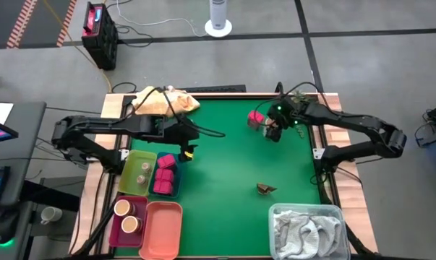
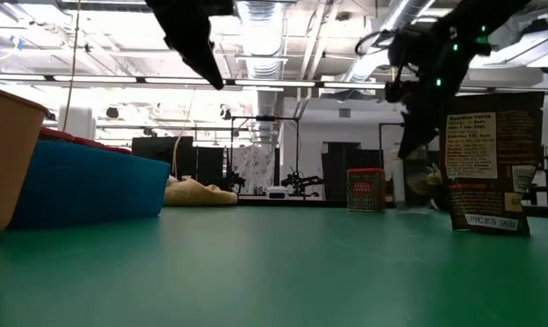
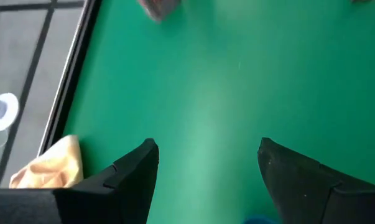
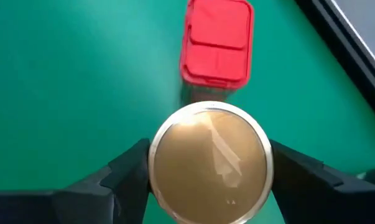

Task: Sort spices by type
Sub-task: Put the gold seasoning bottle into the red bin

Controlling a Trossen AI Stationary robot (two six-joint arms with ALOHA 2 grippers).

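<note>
Partly sorted: lower-left bins (image 1: 134, 155) hold spices; right gripper (image 4: 209, 171) clasps tan-lidded round jar (image 4: 210, 163) upper right; left gripper (image 3: 206, 165) wide, empty.

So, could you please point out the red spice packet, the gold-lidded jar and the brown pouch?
Red blocky spice packet (image 4: 217, 42): right wrist view, top face.
Round gold-lidded jar (image 4: 210, 163): right wrist view, lid centre.
Brown printed pouch (image 2: 492, 163): low view, label face.
</note>
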